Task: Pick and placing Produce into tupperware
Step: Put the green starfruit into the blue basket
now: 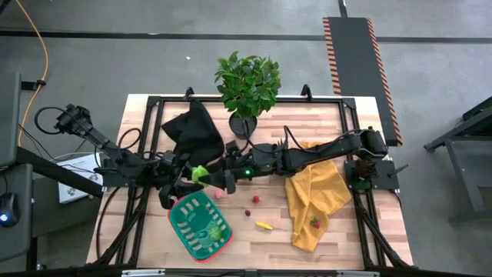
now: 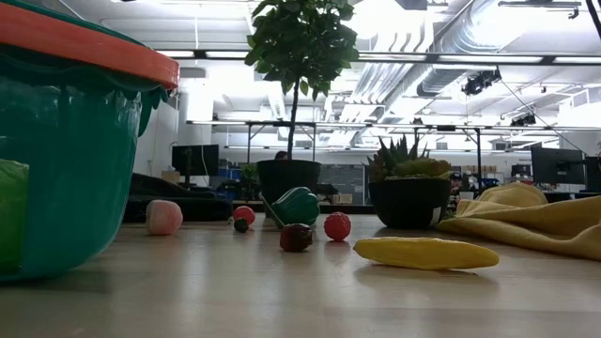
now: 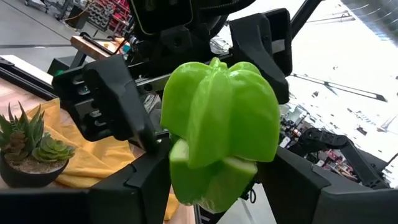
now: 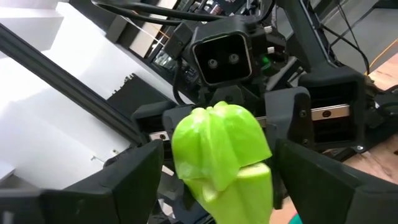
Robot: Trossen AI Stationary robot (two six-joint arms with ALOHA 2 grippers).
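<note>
Both tools meet at the green pepper [image 1: 199,174], directly above the tupperware's [image 1: 184,224] far edge. Left tool [image 3: 214,180] clamps the pepper; right tool [image 4: 214,180] stands open around it, so the left arm is nearer for the drop.

From my station I look down on a pale wooden table [image 1: 330,238] standing on a grey concrete floor [image 1: 115,61]. A ramp with striped orange-and-black edges [image 1: 357,69] lies beyond it, and a yellow cable [image 1: 38,46] trails across the floor. At table level I see an open workshop behind: bright ceiling lights [image 2: 394,56], silver ducts [image 2: 470,38], and dark monitors [image 2: 195,160] on desks.
</note>
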